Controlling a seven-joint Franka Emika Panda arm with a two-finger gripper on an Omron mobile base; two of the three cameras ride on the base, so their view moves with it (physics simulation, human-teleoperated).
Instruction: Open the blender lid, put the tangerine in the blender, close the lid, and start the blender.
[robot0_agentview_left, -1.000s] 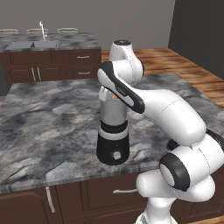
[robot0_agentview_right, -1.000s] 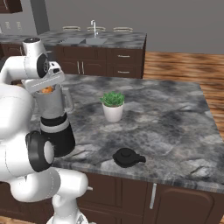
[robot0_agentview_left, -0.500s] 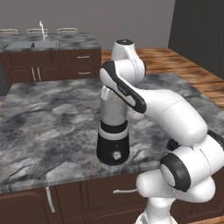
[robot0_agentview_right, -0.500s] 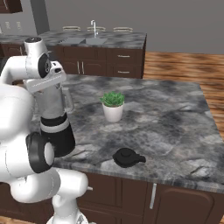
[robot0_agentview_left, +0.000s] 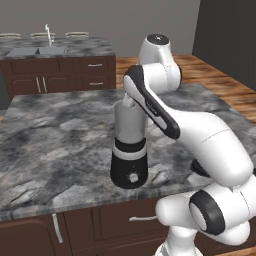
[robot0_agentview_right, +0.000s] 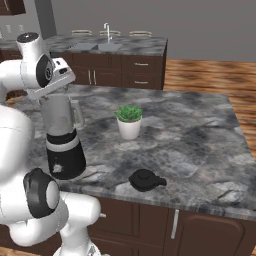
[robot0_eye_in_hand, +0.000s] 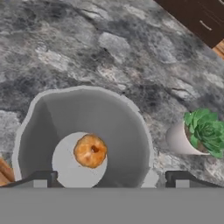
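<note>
White arm links rise from the base and fold forward over the grey marbled tabletop (robot0_agentview_right: 200, 135), with the wrist bent down so the hand sits directly above the blender (robot0_agentview_left: 129, 145). In the hand view the claw (robot0_eye_in_hand: 111, 177) points straight down into the open jar; its two dark fingertips (robot0_eye_in_hand: 41, 176) stand wide apart, one at each side of the jar's mouth, with nothing between them. The tangerine (robot0_eye_in_hand: 90, 151) lies free on the pale floor of the jar, slightly off centre, clear of both fingertips.

From the base views the blender stands near the front edge of the tabletop, its black base and white band showing below the grey jar, and the upper part of the jar is partly hidden behind the arm's forearm. The blender lid (robot0_agentview_right: 145, 180) lies on the tabletop well to the side of the blender, close to the front edge, with its knob up. A white pot with a green plant (robot0_agentview_right: 129, 120) stands between them but further back, just beside the jar's rim in the hand view. Beyond the island a second counter carries a sink and tap (robot0_agentview_right: 106, 34), above dark wooden drawers
</note>
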